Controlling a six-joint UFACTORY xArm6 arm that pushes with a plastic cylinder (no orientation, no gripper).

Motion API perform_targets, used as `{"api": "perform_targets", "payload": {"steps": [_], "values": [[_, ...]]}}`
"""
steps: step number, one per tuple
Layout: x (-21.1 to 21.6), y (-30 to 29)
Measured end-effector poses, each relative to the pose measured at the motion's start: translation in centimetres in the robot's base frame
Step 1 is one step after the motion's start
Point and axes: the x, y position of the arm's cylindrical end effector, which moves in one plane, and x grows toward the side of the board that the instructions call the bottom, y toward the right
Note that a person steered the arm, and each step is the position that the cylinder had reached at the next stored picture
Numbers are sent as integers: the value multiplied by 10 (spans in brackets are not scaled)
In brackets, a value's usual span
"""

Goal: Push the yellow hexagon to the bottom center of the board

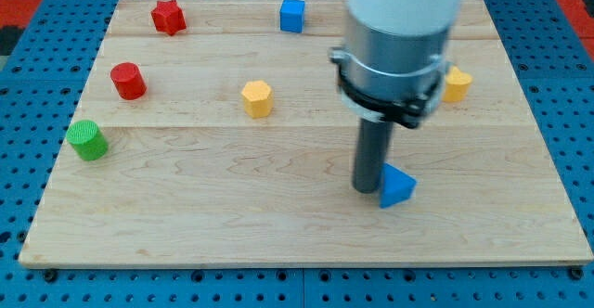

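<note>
The yellow hexagon (pixel 257 98) sits on the wooden board (pixel 232 215), left of centre in its upper half. My tip (pixel 368 188) is down on the board, right of centre in the lower half. It touches the left side of a blue triangular block (pixel 397 186). The tip is well to the right of and below the yellow hexagon, clearly apart from it. The arm's grey and white body (pixel 394 39) rises above the rod and hides part of the board's upper right.
A red star-shaped block (pixel 168 17) and a blue cube (pixel 292 15) lie near the top edge. A red cylinder (pixel 128 81) and a green cylinder (pixel 87 140) lie at the left. A second yellow block (pixel 456 83) shows at the right, partly hidden by the arm.
</note>
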Motion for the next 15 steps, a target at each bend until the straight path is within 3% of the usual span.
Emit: {"api": "perform_targets", "payload": {"steps": [1, 2, 3, 4, 6, 7, 8, 10, 12, 14, 15], "values": [[5, 43], [-54, 65], [-180, 13], [-244, -88], [-133, -172], [-72, -163], [-110, -156], [-145, -149], [-52, -118], [-95, -86], [-44, -84]]}}
